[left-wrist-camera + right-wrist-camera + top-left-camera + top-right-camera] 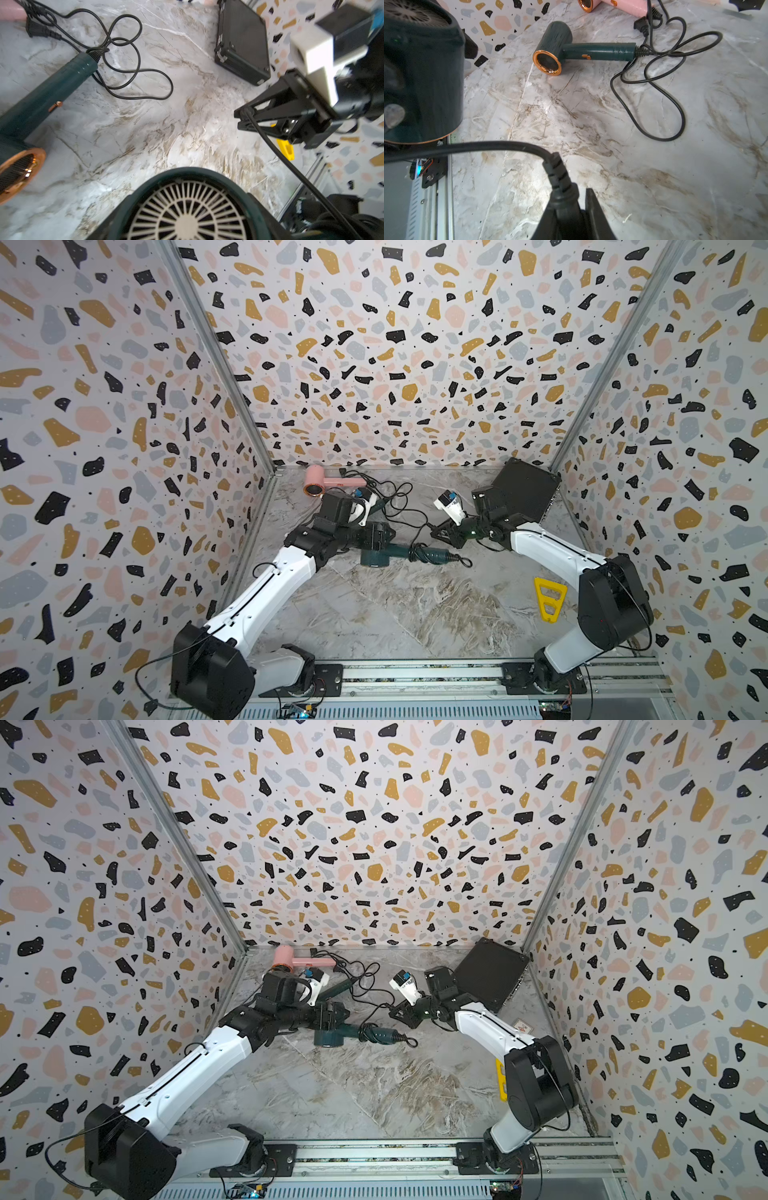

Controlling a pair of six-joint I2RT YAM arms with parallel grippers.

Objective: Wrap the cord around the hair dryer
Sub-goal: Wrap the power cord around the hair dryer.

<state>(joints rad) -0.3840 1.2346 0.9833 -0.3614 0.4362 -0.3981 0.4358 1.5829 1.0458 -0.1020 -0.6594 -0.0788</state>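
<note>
My left gripper point(376, 543) is shut on the head of a dark green hair dryer point(374, 560), held low over the marble floor. The dryer's white rear grille point(187, 209) shows at the bottom of the left wrist view. Its handle point(436, 556) points toward the right arm, with black cord point(419, 551) looped around it. From there the cord point(291, 166) runs up to my right gripper point(436, 531), which is shut on the plug point(562, 197) at the cord's end. In the right wrist view the held dryer point(421, 72) sits close by.
A second dark green dryer point(571, 49) lies on the floor behind, its loose cord point(675, 116) spread in loops. A pink dryer point(320, 483) sits by the back wall. A black case point(523, 489) lies flat at the back right. A yellow frame point(548, 599) lies near the right arm.
</note>
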